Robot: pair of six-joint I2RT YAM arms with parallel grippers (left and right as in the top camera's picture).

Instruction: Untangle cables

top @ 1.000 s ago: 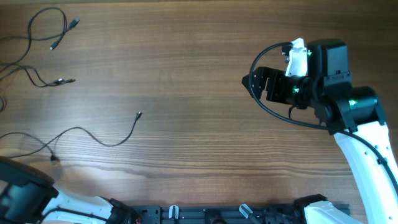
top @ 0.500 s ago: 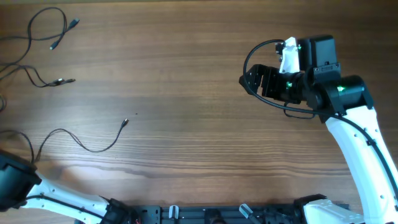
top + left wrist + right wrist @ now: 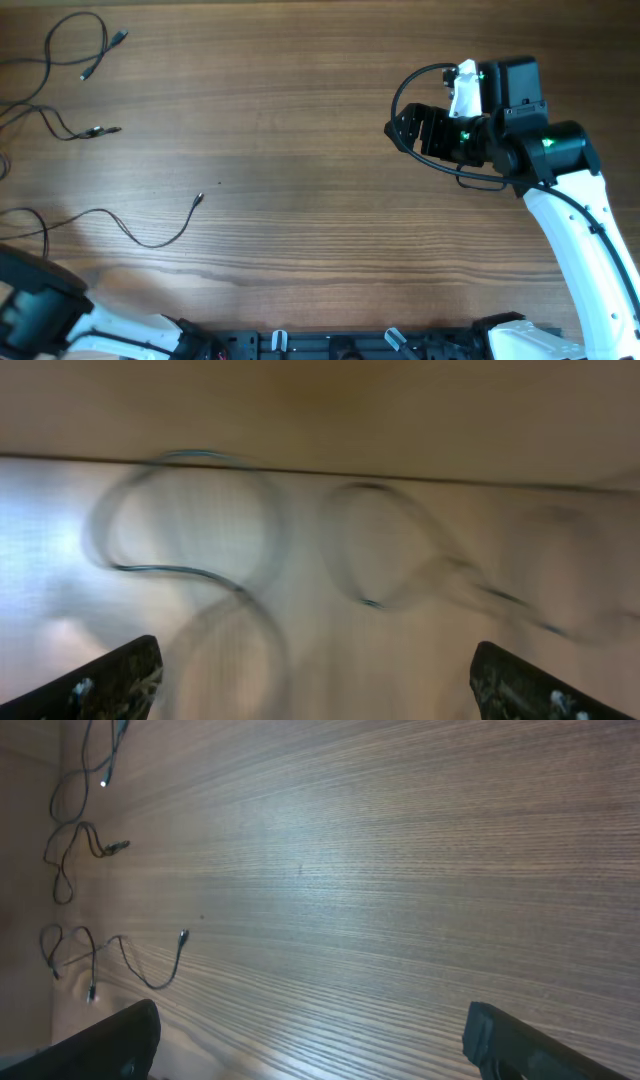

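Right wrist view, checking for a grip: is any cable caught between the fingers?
No: the fingers stand wide apart over bare wooden table, and the cables lie far off.

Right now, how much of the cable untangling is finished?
Mostly done, it seems. The near cable is still crossed at the left. The top cable and middle cable look apart, but both run off the left edge, so I cannot check there. Nothing is in hand: the left gripper and right gripper are open and empty. Left: the near cable's crossing, and maybe that hidden part.
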